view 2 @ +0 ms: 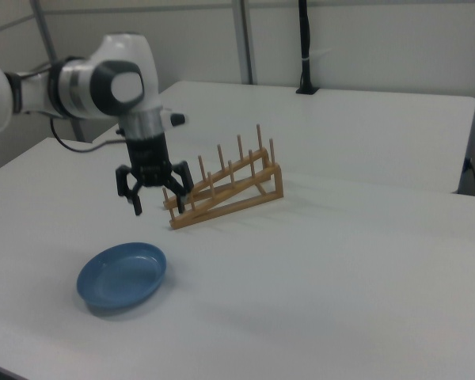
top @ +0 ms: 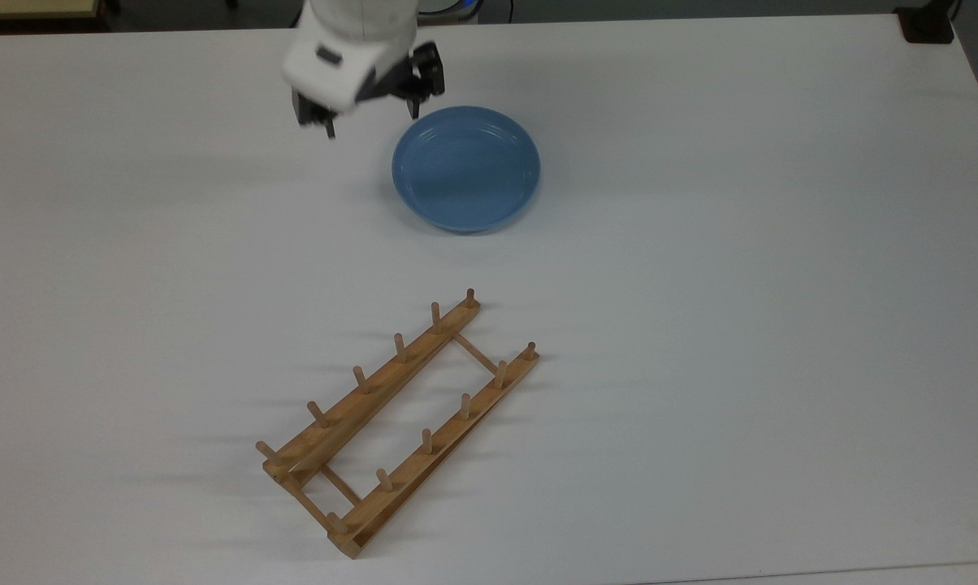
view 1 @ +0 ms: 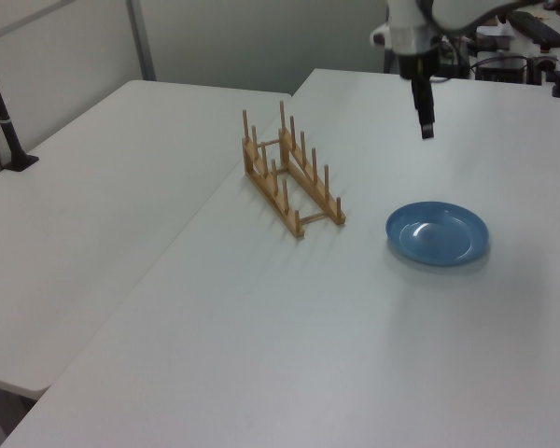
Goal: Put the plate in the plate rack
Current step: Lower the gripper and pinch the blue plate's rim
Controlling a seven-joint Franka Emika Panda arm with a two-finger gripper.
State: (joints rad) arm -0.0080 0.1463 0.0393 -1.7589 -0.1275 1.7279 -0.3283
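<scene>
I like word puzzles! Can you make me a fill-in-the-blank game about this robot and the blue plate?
1. The plate is colored ____.
2. The plate rack holds ____ plates.
3. The end effector has its fingers ____ and grips nothing.
4. The plate lies flat on the white ____.

Missing words: blue; no; open; table
</scene>
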